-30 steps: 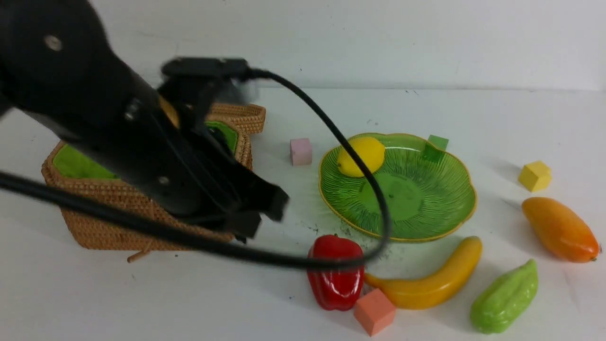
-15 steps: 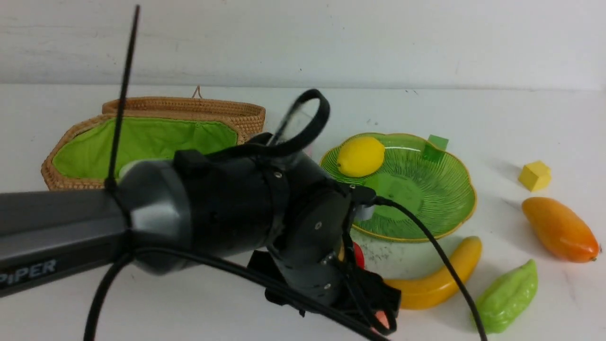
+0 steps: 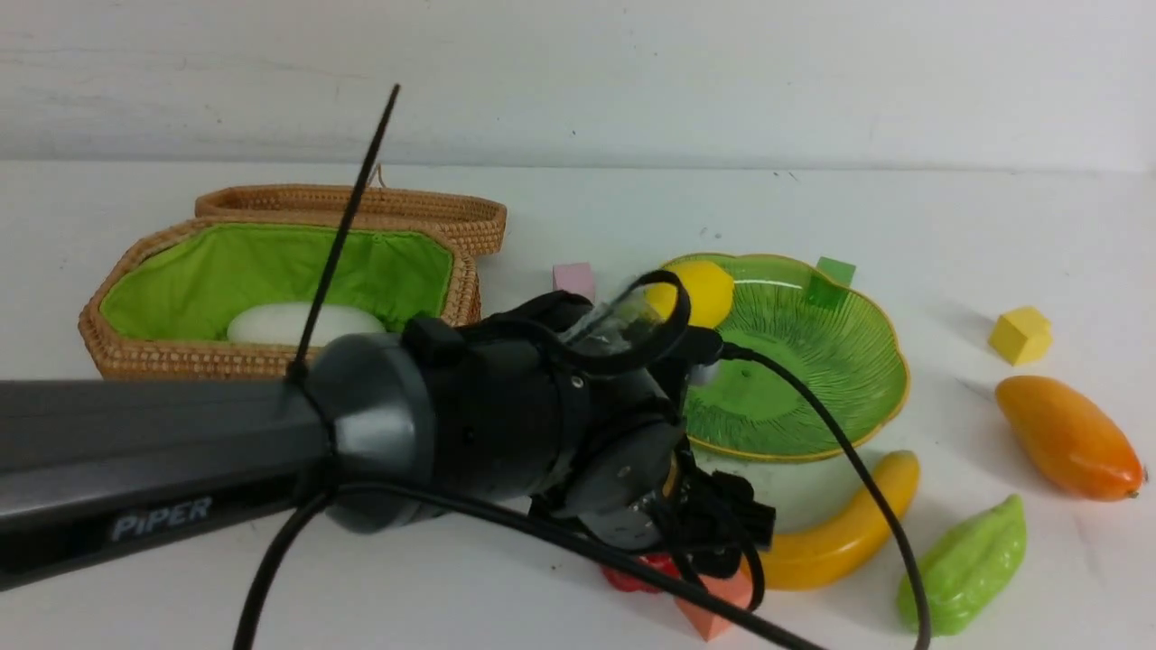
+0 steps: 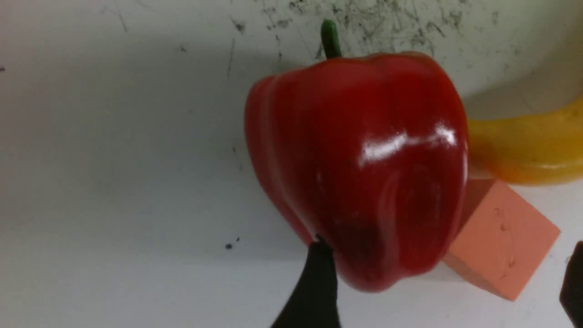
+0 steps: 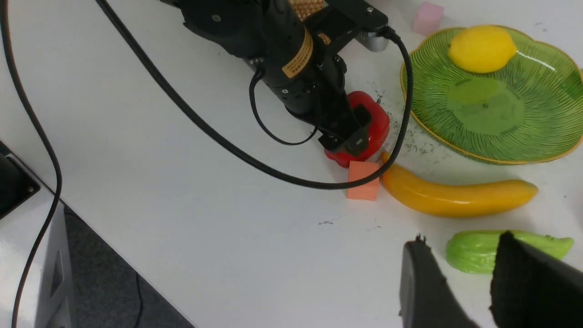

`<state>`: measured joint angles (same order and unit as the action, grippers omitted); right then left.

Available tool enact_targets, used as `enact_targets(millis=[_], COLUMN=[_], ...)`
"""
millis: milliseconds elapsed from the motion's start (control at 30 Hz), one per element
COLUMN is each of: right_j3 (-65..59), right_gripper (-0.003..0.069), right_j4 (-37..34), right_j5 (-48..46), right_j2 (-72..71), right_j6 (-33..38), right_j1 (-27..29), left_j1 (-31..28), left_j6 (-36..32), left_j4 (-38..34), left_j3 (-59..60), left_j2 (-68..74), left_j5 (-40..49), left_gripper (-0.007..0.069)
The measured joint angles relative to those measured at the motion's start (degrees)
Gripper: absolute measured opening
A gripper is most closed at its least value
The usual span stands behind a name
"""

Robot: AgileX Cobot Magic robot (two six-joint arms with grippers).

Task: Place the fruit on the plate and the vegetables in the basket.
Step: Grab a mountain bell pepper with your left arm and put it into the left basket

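Your basket (image 3: 181,361) shows a white radish (image 3: 271,323) on its green lining, and your plate (image 3: 813,361) carries the lemon (image 3: 709,289) (a green cube (image 3: 835,271) sits at the far rim). The red bell pepper (image 4: 364,159) lies on the desk (image 3: 993,226), straddled by the left claw (image 4: 448,243), fingers apart. Your right claw (image 5: 460,239) is slightly apart and empty.

A lemon (image 3: 703,289) sits on the ribbed green plate (image 3: 817,384). Banana (image 3: 840,534), mango (image 3: 1068,439) and green gourd (image 3: 964,567) lie on the counter (image 3: 993,235) nearby, the glossy red pepper (image 4: 360,168) on its side beside the banana. A white radish (image 3: 271,323) rests in the open basket (image 3: 181,361).
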<state>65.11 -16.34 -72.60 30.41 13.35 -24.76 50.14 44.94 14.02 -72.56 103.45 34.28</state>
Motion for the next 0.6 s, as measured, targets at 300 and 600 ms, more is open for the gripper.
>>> enact_targets(millis=[300, 600], right_j3=[0.0, 0.0], right_gripper=[0.0235, 0.0235], right_j4=[0.1, 0.0], right_j5=[0.0, 0.0], right_j2=[0.0, 0.0], right_j6=[0.2, 0.2], right_j1=[0.0, 0.0], left_j1=[0.0, 0.0], left_j6=[5.2, 7.3], left_j4=[4.9, 6.8], left_j3=[0.0, 0.0], left_j2=[2.8, 4.2], left_j5=[-0.6, -3.9], left_gripper=[0.0642, 0.0629])
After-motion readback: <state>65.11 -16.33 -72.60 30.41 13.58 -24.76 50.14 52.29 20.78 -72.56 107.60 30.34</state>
